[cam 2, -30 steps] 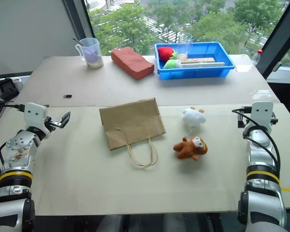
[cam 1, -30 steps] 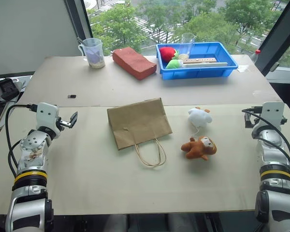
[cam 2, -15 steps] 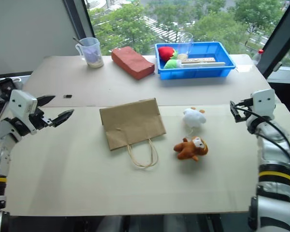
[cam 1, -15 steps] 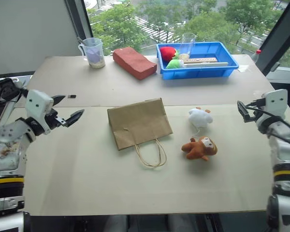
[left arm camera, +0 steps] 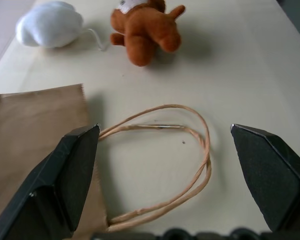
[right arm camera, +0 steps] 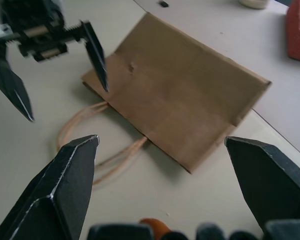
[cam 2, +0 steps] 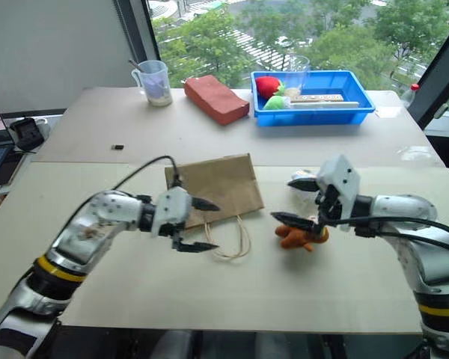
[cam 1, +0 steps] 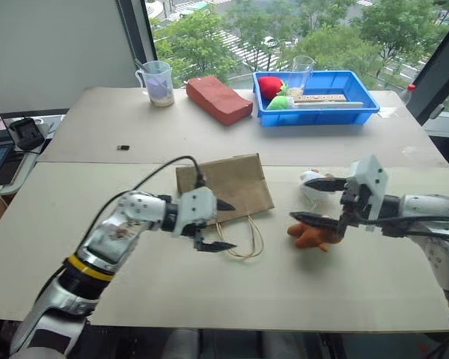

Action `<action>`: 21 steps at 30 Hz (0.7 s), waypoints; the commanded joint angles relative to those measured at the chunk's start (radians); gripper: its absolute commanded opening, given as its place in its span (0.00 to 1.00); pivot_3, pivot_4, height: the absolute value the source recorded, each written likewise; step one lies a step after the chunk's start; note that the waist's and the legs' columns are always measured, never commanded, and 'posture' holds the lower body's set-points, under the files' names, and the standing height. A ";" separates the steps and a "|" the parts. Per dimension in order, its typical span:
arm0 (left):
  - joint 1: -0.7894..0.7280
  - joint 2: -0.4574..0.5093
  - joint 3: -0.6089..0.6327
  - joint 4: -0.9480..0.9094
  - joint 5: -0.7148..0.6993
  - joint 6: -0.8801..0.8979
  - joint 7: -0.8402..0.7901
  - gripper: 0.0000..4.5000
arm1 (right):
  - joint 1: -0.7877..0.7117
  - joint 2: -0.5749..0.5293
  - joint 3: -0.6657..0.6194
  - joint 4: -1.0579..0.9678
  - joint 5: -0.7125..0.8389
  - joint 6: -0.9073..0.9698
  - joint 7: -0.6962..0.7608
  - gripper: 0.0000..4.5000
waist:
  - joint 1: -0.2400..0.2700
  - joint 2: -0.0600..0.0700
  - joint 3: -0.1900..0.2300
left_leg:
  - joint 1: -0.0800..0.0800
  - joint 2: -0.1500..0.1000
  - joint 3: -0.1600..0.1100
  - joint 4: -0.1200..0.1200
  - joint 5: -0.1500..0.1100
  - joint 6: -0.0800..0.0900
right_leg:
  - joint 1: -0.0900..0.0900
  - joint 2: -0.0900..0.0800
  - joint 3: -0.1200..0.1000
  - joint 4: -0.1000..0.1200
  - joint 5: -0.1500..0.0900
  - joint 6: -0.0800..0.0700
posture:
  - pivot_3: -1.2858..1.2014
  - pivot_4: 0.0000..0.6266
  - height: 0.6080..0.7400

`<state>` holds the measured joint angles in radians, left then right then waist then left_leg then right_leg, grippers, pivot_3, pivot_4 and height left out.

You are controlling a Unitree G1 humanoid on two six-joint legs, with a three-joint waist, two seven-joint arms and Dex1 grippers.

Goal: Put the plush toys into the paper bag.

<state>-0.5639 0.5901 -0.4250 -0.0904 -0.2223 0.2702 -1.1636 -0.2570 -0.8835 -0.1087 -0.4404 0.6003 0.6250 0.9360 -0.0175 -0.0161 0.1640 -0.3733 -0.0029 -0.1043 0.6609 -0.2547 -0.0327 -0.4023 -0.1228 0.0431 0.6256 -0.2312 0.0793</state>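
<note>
On the table the paper bag lies flat, 2 plush toys beside it: white toy, monkey. I see my left gripper wide above the handles, right gripper wide over the monkey.

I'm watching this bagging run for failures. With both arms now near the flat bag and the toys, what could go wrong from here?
1. The paper bag lies folded flat; unless its mouth gets opened, no toy may go in.
2. The left gripper hangs open beside the twine handles; a finger could snag a loop and drag the bag.
3. The right gripper is open close to the monkey and white toy; it might knock one away.
</note>
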 commanded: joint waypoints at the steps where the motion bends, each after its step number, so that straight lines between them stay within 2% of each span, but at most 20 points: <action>1: -0.026 -0.053 -0.064 0.087 0.036 -0.076 -0.071 0.99 | 0.021 -0.032 -0.036 -0.140 0.077 0.086 -0.018 1.00 | 0.003 0.000 0.000 | 0.000 0.000 0.000 0.000 0.000 0.000 | -0.001 0.000 0.000 0.000 0.000 0.000 | 0.52 0.24 1.00; 5: -0.045 -0.114 -0.101 0.184 0.079 -0.186 -0.116 0.99 | 0.025 -0.046 -0.059 -0.221 0.166 0.178 -0.052 1.00 | 0.004 0.000 0.000 | 0.000 0.000 0.000 0.000 -0.001 0.001 | -0.001 0.000 0.000 0.000 0.000 0.000 | 0.52 0.24 1.00; 9: -0.064 -0.166 -0.118 0.259 0.098 -0.258 -0.165 0.99 | 0.066 -0.088 -0.069 -0.254 0.179 0.206 -0.045 1.00 | 0.008 0.000 0.000 | 0.000 0.000 0.000 0.000 -0.001 0.001 | 0.000 0.000 0.000 0.000 0.000 0.000 | 0.52 0.24 1.00; 13: -0.072 -0.176 -0.134 0.304 0.127 -0.284 -0.205 0.99 | 0.116 -0.120 -0.077 -0.270 0.171 0.198 -0.040 1.00 | 0.007 -0.001 0.000 | 0.000 0.000 0.000 0.000 -0.001 0.001 | 0.000 0.000 0.000 -0.001 0.000 0.000 | 0.52 0.24 1.00; 20: -0.075 -0.202 -0.123 0.390 0.156 -0.318 -0.212 0.99 | 0.113 -0.113 -0.075 -0.266 0.173 0.191 -0.066 1.00 | 0.005 -0.001 0.000 | 0.000 0.000 0.000 0.000 -0.001 0.001 | 0.000 0.000 0.000 0.000 0.000 0.000 | 0.52 0.24 1.00; 21: -0.074 -0.204 -0.124 0.394 0.156 -0.327 -0.216 0.94 | 0.113 -0.111 -0.074 -0.263 0.173 0.190 -0.066 1.00 | 0.005 -0.001 0.000 | 0.000 0.000 0.000 0.000 -0.001 0.001 | 0.000 0.000 0.000 0.000 0.000 0.000 | 0.52 0.24 1.00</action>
<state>-0.6300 0.3861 -0.5592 0.2914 -0.0798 -0.0359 -1.3692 -0.1351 -0.9931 -0.1518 -0.6801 0.7673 0.8288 0.8725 -0.0121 -0.0168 0.1643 -0.3732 -0.0028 -0.1045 0.6612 -0.2555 -0.0314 -0.4021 -0.1228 0.0427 0.6254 -0.2314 0.0796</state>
